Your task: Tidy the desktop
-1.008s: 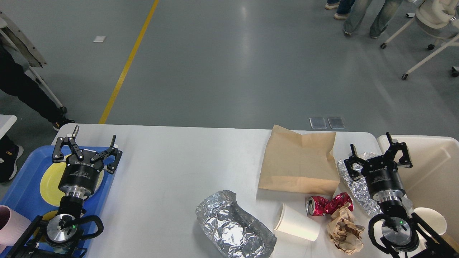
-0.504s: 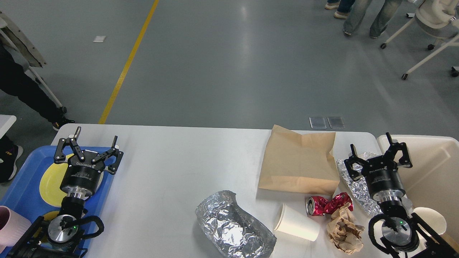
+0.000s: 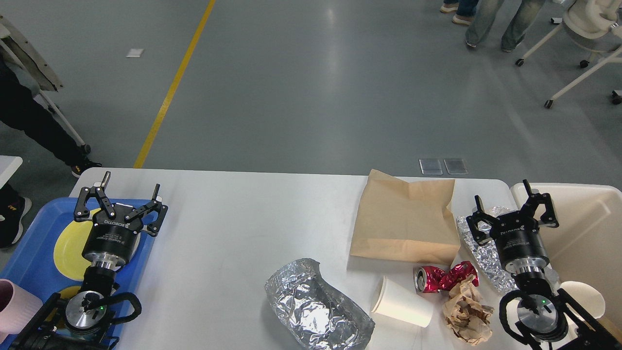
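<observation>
The white desktop [image 3: 233, 228] carries litter on its right half: a flat brown paper bag [image 3: 406, 218], a crumpled foil tray [image 3: 316, 306], a white paper cup [image 3: 403, 301] on its side, a crushed red can [image 3: 444, 277], a crumpled brown paper ball [image 3: 466, 313] and a foil sheet [image 3: 481, 248]. My left gripper [image 3: 129, 182] is open and empty above the blue tray [image 3: 29, 253]. My right gripper [image 3: 501, 192] is open and empty above the foil sheet, beside the cream bin [image 3: 588, 233].
The blue tray holds a yellow plate [image 3: 68, 248] and a pink cup [image 3: 14, 311]. The cream bin holds a white round lid [image 3: 585, 296]. People stand on the grey floor at far left and far right, with a wheeled chair [image 3: 583, 29] at the top right.
My left gripper has barely moved over the tray. The right arm and the litter have not moved.
</observation>
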